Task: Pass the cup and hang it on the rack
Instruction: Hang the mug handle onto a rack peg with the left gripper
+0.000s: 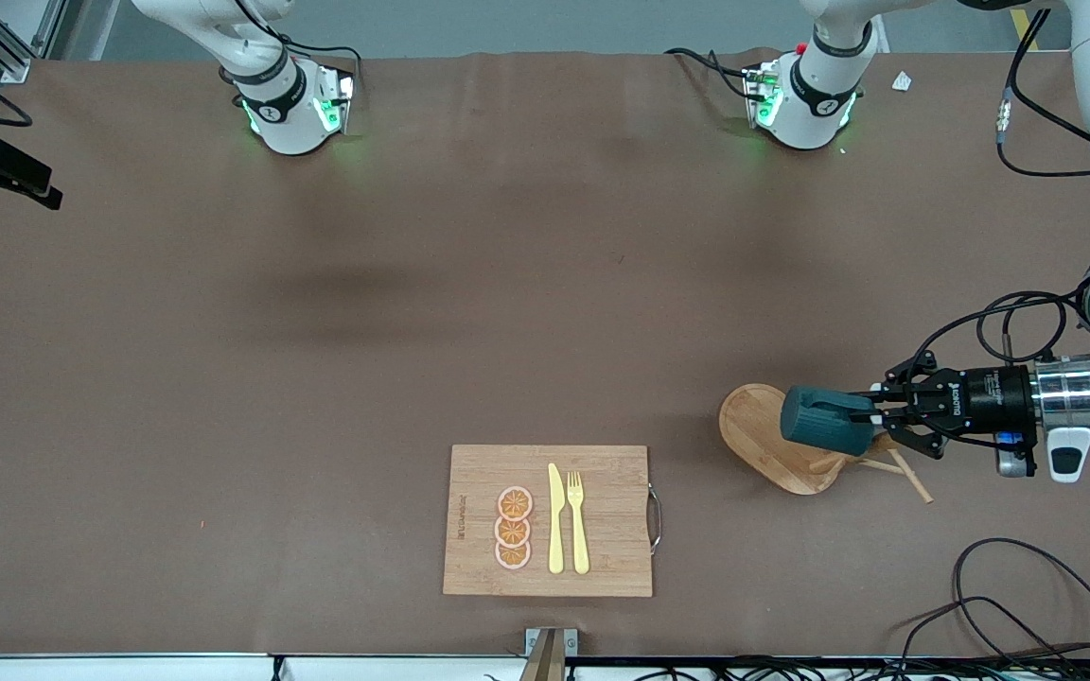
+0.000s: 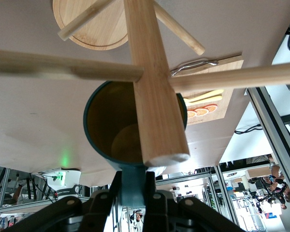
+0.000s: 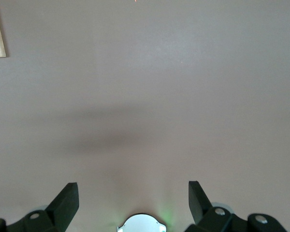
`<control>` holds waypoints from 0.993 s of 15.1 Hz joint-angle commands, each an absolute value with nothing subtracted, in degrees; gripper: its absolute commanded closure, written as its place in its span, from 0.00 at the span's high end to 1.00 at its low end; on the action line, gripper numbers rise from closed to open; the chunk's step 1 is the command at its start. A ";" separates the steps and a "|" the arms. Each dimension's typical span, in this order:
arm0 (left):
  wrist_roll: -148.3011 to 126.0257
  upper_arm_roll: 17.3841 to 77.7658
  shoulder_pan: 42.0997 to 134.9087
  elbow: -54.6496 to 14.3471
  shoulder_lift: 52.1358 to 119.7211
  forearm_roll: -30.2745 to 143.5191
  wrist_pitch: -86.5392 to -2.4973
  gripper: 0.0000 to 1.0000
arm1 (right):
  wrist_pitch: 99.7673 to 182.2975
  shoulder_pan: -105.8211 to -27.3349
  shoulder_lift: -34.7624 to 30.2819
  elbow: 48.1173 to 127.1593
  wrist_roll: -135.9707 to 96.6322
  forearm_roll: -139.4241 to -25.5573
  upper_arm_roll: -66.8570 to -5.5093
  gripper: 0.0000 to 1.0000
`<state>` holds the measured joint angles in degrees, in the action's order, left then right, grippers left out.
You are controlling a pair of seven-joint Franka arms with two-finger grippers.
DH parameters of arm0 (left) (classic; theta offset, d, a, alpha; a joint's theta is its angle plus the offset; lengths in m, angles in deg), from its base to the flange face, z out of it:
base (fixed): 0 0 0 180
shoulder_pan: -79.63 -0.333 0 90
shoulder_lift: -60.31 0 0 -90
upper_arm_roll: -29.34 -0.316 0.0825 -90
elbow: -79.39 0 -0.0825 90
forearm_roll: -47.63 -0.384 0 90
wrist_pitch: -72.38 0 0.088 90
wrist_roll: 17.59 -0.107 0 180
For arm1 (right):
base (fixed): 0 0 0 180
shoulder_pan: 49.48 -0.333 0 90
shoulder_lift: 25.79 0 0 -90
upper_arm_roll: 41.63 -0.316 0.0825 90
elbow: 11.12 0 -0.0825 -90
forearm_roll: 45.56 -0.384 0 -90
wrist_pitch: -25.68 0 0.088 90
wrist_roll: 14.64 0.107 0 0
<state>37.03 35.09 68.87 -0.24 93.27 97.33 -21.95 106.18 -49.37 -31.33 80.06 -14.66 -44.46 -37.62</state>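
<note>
The left gripper (image 1: 878,413) has its fingers clenched on the handle of the cup (image 1: 824,420), held sideways over the rack (image 1: 782,440), at about four o'clock on the tabletop (image 1: 318,378). It looks rigid, so the handle is the sound hold. The right gripper (image 3: 133,199) waits, fingers released.

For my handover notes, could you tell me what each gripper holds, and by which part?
The left gripper holds the cup by its handle, over the rack. The right gripper is open and holds nothing.

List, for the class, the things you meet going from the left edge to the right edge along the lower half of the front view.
cutting board → orange slices → knife → fork → rack → cup → left gripper
</note>
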 commanded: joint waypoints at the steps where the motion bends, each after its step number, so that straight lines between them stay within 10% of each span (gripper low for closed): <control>1: 36.29 35.40 67.85 0.20 93.88 98.78 -21.05 0.04 | 105.92 -49.04 -32.30 80.03 -15.52 -46.00 -37.59 1.00; 15: 36.46 35.40 67.24 0.37 94.67 100.10 -21.05 0.06 | 104.69 -48.95 -32.21 79.76 -17.27 -46.79 -37.41 1.00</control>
